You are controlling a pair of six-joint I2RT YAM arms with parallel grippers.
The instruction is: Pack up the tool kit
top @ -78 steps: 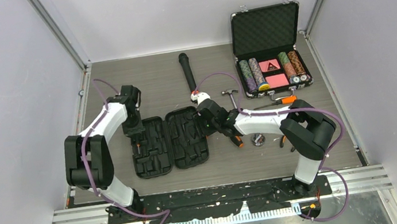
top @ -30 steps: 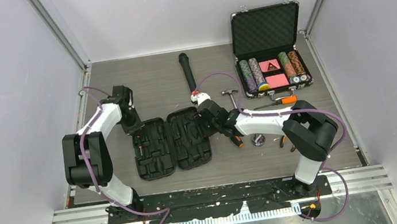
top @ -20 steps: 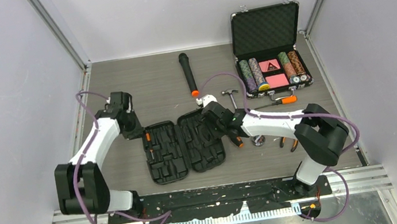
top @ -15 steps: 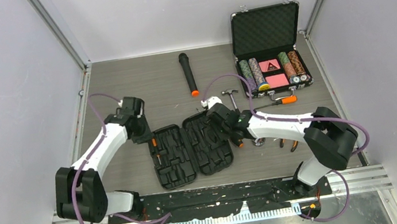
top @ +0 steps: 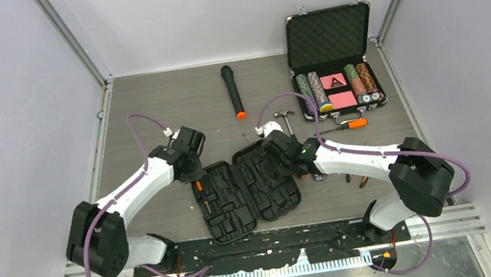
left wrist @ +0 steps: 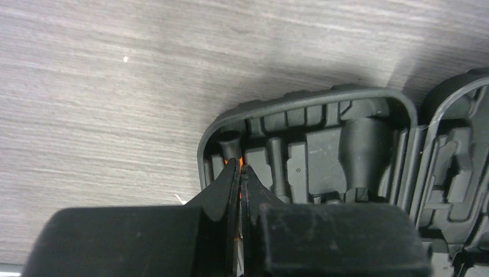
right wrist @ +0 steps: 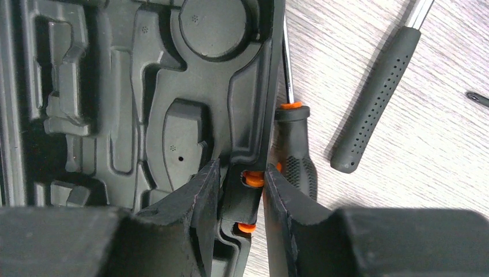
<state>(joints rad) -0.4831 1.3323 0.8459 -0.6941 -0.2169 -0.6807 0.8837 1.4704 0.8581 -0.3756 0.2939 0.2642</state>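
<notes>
Grey wood-grain table (top: 152, 108) fills the floor of the booth, with both arms reaching in from the 6 o'clock edge. The tool kit (top: 228, 216) lies open and flat just short of the middle, toward 6 o'clock. It is skewed so that its hinge runs from about 11 to 5.

At the kit's 11 o'clock corner the left gripper (top: 193, 174) points down into the left half. Its fingers (left wrist: 230, 179) are pressed together, and a sliver of orange shows in the slit between them. I cannot tell whether it is pinching anything.

At the kit's 2 o'clock edge the right gripper (right wrist: 242, 179) straddles the case wall at the orange latch (right wrist: 252, 179). One finger is inside the tray and one outside, both clamped on the rim.

A foam-lined poker chip case (top: 329, 34) stands open at 1 o'clock. A black microphone (top: 231, 90) lies at 12, its orange end nearest the kit.

A hammer (top: 288, 120) lies just beyond the right gripper. A long orange-handled screwdriver (top: 348, 125) lies at 3 o'clock, and pliers (top: 355, 178) lie near the right arm. A black-and-orange screwdriver (right wrist: 294, 156) lies against the kit's outer wall. A small orange screwdriver (top: 199, 187) sits inside the left tray.
</notes>
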